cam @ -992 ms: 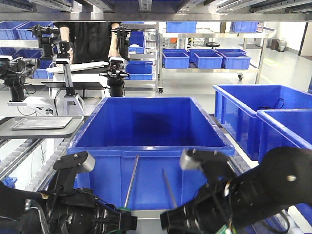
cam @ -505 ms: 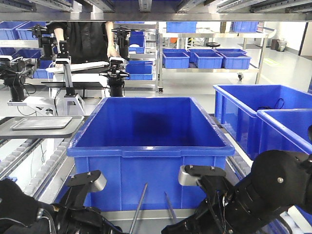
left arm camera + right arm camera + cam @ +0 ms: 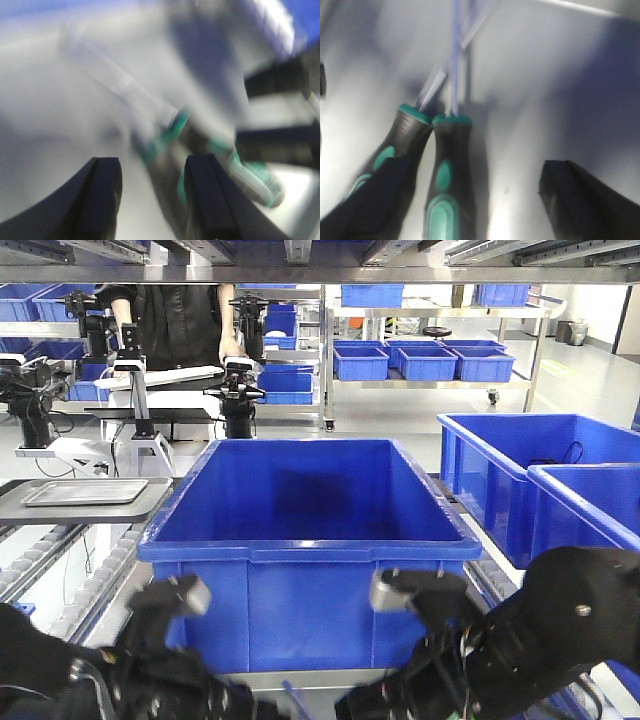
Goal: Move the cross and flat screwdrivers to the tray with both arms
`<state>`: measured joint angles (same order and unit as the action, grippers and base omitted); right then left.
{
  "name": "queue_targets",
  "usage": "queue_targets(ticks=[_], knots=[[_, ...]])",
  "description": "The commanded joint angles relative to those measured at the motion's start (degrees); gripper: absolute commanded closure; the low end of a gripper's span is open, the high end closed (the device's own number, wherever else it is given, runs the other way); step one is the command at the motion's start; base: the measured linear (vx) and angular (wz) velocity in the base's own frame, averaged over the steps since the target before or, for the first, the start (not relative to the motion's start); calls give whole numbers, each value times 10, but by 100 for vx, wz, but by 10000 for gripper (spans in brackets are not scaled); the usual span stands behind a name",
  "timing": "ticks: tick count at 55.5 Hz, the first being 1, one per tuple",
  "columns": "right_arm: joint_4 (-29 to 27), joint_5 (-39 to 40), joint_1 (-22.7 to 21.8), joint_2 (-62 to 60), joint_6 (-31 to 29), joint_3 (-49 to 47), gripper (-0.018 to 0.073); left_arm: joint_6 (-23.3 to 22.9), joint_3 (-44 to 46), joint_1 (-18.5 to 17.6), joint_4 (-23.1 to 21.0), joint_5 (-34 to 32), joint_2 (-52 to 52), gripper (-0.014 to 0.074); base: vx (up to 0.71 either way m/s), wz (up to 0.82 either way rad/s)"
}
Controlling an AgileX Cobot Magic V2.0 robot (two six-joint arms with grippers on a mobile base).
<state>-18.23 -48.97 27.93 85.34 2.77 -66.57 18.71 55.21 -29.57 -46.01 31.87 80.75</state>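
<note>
Two screwdrivers with black and teal handles lie side by side on a grey metal surface [image 3: 530, 90] in the right wrist view, one [image 3: 451, 165] between my right fingers and one [image 3: 405, 135] partly behind the left finger. Their shafts cross. My right gripper [image 3: 477, 187] is open around them and grips nothing. In the blurred left wrist view the same handles [image 3: 165, 135] lie just ahead of my left gripper [image 3: 156, 197], which is open. In the front view both arms, the left [image 3: 165, 665] and the right [image 3: 500, 640], are low in front of the bin, their grippers hidden.
A large blue bin [image 3: 310, 540] stands right behind both arms. More blue bins [image 3: 520, 470] stand to the right. A flat metal tray [image 3: 85, 491] rests on a side stand at the far left. A person stands at a bench at the back.
Both arms have dropped lower. The two screwdriver shafts that stood up in front of the bin sank and are now almost gone from the front view.
</note>
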Motion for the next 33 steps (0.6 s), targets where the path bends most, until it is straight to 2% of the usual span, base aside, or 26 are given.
queue_targets(ticks=[1,9,15,33], knots=[[-6,66,-1,-42,-2,-21,-35,0,18,-2,-24,-82,-50,172,0,0],[-6,111,-1,-66,-2,-21,-2,0,18,-2,-23,-166,-90,174,0,0],[-6,113,-1,-73,-2,-21,20,0,18,-2,-23,-197,-103,174,0,0],[-6,106,-1,-73,-2,-21,76,0,18,-2,-23,-205,-102,174,0,0]])
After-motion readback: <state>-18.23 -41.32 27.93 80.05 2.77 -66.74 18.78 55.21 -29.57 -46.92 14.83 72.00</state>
